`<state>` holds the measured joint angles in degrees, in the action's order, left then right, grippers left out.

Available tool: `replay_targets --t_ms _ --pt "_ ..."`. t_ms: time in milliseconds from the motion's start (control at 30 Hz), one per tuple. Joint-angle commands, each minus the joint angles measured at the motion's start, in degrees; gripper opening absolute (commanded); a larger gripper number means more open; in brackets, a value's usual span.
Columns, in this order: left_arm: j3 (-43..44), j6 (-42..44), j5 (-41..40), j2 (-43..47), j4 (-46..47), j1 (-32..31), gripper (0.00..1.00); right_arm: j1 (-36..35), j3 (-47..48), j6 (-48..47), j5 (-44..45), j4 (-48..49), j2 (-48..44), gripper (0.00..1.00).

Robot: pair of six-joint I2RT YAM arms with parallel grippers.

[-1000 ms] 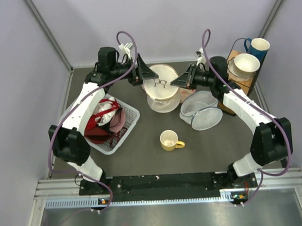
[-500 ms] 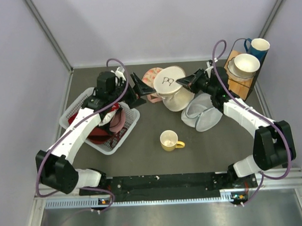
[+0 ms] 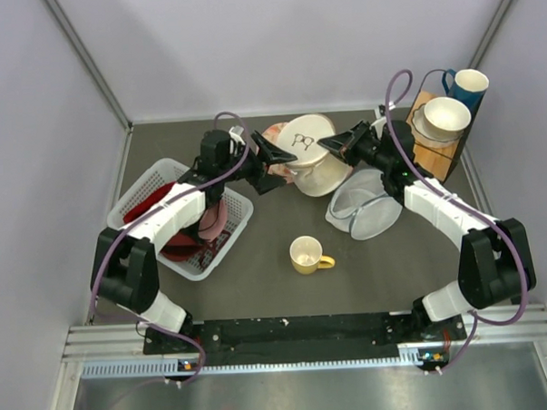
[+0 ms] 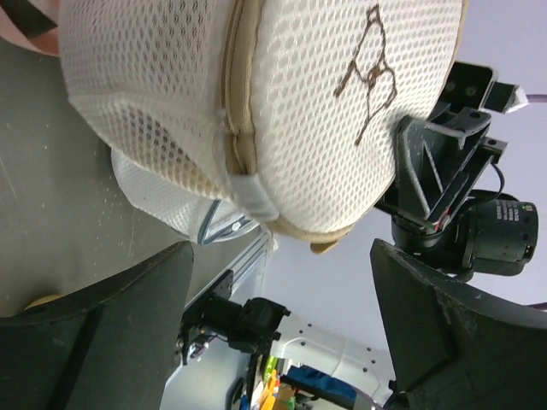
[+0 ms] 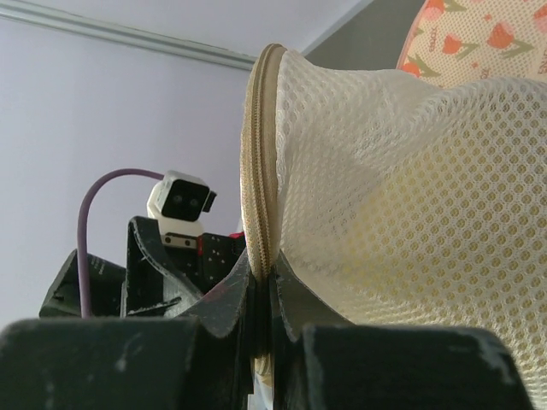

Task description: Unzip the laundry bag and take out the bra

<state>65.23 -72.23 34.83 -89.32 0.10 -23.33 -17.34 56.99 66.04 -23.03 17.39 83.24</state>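
Observation:
The cream-white mesh laundry bag [image 3: 309,153] hangs tilted above the back of the table, its black mark facing up. My right gripper [image 3: 337,146] is shut on its zipper rim; the right wrist view shows the jaws [image 5: 261,278] pinching the tan zipper band, with mesh [image 5: 402,213] to the right. My left gripper [image 3: 271,160] is open at the bag's left side. In the left wrist view the bag [image 4: 291,102] fills the top, just beyond the spread fingers [image 4: 282,265]. The bra is hidden; only a faint yellow tint shows through the mesh.
A white basket [image 3: 239,215] of red and pink garments stands at the left. A yellow mug [image 3: 306,254] sits mid-table. A bluish-grey mesh pouch [image 3: 364,206] lies under the right arm. A pink patterned pouch [image 3: 274,135] lies behind the bag. A wooden stand with a bowl [image 3: 444,116] is back right.
The bag has shifted right and tilted in my right gripper. My left arm has dropped lower and swung right, bringing its open gripper up beside the bag.

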Motion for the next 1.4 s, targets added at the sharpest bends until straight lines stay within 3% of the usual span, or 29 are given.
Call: replay_targets --t_ms 0,67,133,167,200,233,300,367,467,633,833,933,1367 --pt "1.7 -2.7 -1.1 -2.1 7.7 -0.5 0.87 -0.8 0.1 -1.3 -1.1 3.6 -2.0 0.0" --pt "2.6 -2.3 -1.7 -3.0 8.2 -0.6 0.82 -1.0 -0.2 -2.1 -1.2 2.8 -2.6 0.0" --pt "3.0 -2.6 -1.6 -4.5 9.4 -0.6 0.65 -1.1 -1.2 -2.8 -1.1 2.0 -3.4 0.0" --pt "3.0 -2.7 -1.4 -4.8 9.6 -0.6 0.48 -0.9 -1.4 -3.2 -1.3 1.0 -4.0 0.0" --pt "3.1 -2.7 -1.3 -5.1 9.7 -0.6 0.11 -1.0 -1.2 -3.9 -1.6 0.1 -4.2 0.0" --pt "3.3 -2.7 -1.2 -5.1 9.7 -0.5 0.0 -1.1 -0.7 -6.3 -2.3 -1.3 -4.6 0.0" --pt "3.9 -1.6 -0.8 -4.7 8.3 -0.2 0.0 -0.9 1.5 -10.6 -3.4 -7.7 -5.7 0.35" --pt "5.5 0.2 -1.3 -4.1 5.4 0.0 0.0 -1.0 2.2 -16.9 -2.8 -11.3 -7.8 0.54" --pt "7.1 3.0 -1.5 -3.7 1.3 0.0 0.0 -1.6 4.3 -25.2 1.9 -21.3 -12.0 0.65" --pt "9.1 5.0 -2.7 -3.0 -2.4 0.0 0.0 -7.5 8.9 -34.6 9.6 -34.2 -14.4 0.62" --pt "11.9 8.8 -5.4 -1.1 -7.7 0.0 0.0 -15.9 10.8 -35.5 12.4 -36.3 -12.6 0.52" --pt "11.9 8.7 -5.6 -0.6 -7.7 0.0 0.0 -16.6 10.9 -34.7 12.7 -36.3 -10.6 0.48" --pt "11.8 8.9 -5.5 0.1 -7.9 0.0 0.0 -17.6 10.9 -39.1 12.5 -36.9 -5.4 0.5"
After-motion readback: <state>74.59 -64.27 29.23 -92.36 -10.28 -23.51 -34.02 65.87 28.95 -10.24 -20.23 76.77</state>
